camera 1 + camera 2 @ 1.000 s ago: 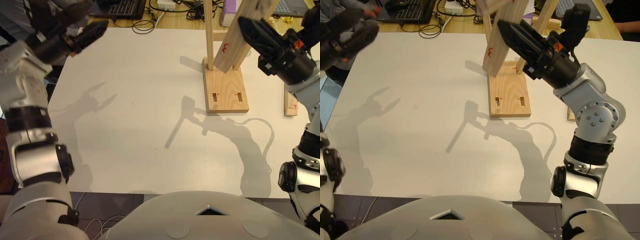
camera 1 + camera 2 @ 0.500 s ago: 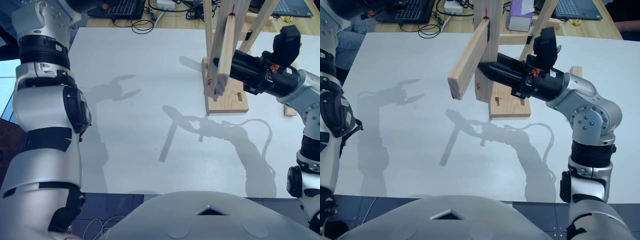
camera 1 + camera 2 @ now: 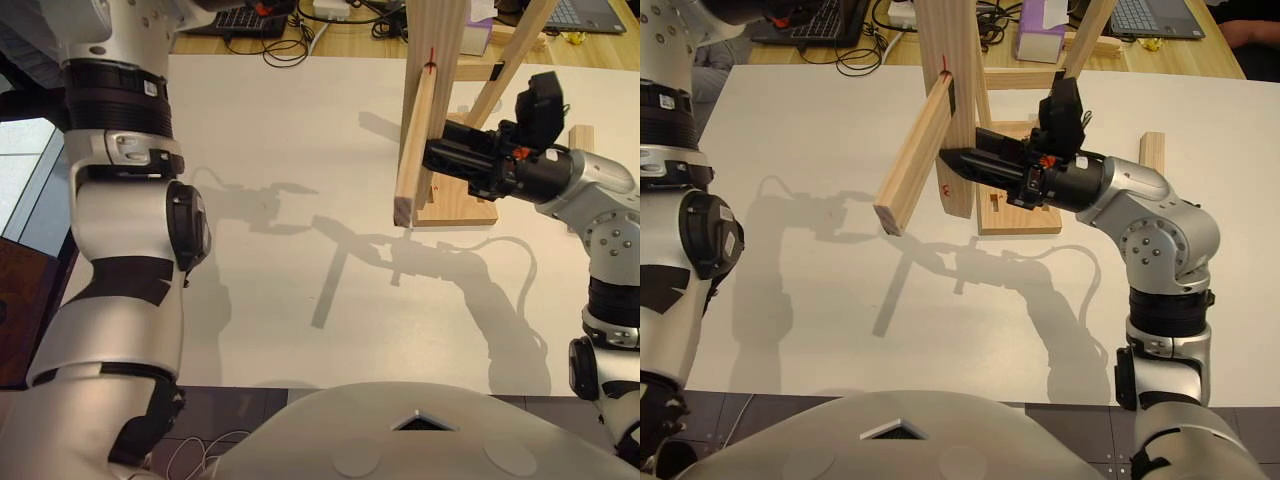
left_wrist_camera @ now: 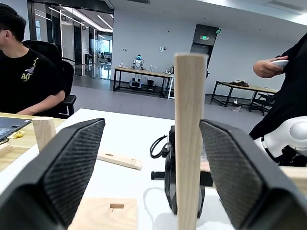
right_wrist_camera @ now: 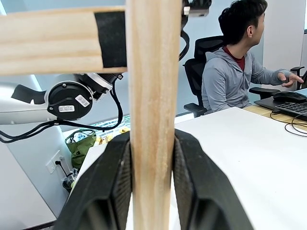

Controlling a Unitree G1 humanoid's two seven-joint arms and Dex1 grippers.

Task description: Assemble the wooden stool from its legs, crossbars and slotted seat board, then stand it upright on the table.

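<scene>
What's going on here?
A robot is assembling wooden parts. Its right end effector is clamped on a leg with a crossbar attached, right by the seat board, which lies flat with other legs standing on it. Its left end effector is open, holding nothing.

The seat board [image 3: 1025, 218] lies flat on the counter [image 3: 280, 300], toward its far right. A far leg [image 3: 1087, 35] stands leaning on the board's back end. A loose piece [image 3: 1151, 150] lies on the counter just right of the board. At the board's left edge, the right end effector [image 3: 952, 160] grips a leg [image 3: 948, 60] upright, with a crossbar [image 3: 910, 170] jutting from it toward the near left. Behind the counter lie a keyboard [image 3: 245, 15], cables [image 3: 288, 45] and a laptop [image 3: 1150, 15].
</scene>
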